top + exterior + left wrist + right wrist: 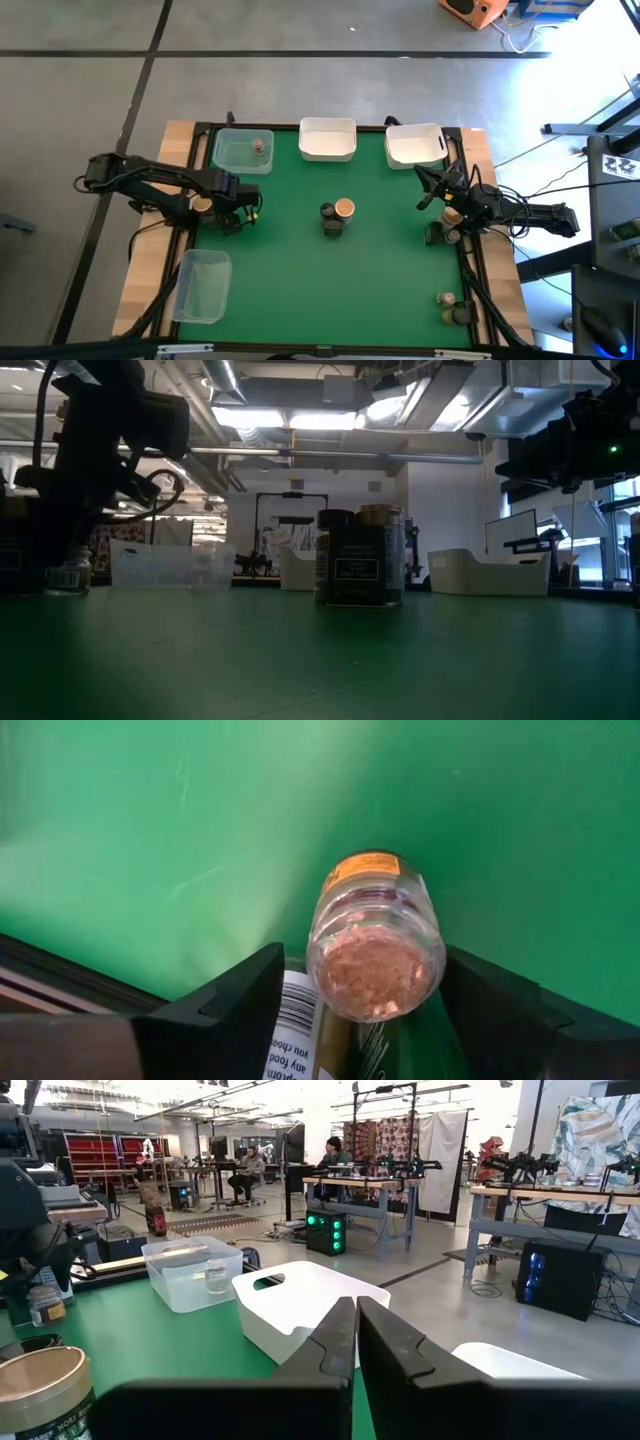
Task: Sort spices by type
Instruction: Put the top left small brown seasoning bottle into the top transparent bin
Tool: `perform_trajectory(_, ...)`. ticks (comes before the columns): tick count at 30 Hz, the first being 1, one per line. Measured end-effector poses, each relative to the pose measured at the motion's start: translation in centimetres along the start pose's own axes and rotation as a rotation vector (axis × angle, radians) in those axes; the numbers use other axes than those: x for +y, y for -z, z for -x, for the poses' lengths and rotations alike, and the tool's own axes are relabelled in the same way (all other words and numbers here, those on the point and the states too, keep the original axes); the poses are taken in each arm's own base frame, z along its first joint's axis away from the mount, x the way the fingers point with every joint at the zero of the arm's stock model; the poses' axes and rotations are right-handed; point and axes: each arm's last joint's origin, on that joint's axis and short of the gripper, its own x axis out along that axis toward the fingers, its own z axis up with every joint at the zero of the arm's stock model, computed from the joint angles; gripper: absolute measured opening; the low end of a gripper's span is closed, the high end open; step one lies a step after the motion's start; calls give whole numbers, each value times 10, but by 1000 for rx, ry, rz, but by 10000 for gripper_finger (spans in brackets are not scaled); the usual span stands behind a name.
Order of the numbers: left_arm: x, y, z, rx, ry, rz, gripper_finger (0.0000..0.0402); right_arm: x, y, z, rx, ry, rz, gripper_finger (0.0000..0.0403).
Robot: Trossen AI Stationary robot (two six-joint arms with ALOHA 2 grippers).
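Two small spice containers, a dark jar [328,211] and a jar with a tan lid [344,208], stand close together in the middle of the green table [300,290], with a dark blocky one [333,227] just beside them. At the left edge of the table the left gripper [232,222] is part open over a clear jar of reddish-brown spice [376,938], which still stands on the green surface. The right gripper [356,1318] is at the right edge with its fingers pressed together and nothing between them, near more small jars [445,234] along that edge, while another jar [259,148] sits inside the clear tub [232,160] at the back left.
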Motion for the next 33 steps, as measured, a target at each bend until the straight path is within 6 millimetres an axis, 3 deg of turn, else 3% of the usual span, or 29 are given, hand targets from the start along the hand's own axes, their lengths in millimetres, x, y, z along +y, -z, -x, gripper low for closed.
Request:
perform_trajectory(9, -1, -2, 0, -21, 14, -3, 159, 0, 0, 0, 0, 0, 0, 16)
perform_trajectory(16, -1, -4, 4, -30, 19, -1, 160, 0, 0, 0, 0, 0, 0, 16)
perform_trajectory(23, 0, -22, 41, -156, 4, -19, 163, 0, 0, 0, 0, 1, 0, 16)
perform_trajectory(33, 38, -41, 94, -305, -186, 85, 168, 0, 0, 0, 0, 1, 0, 16)
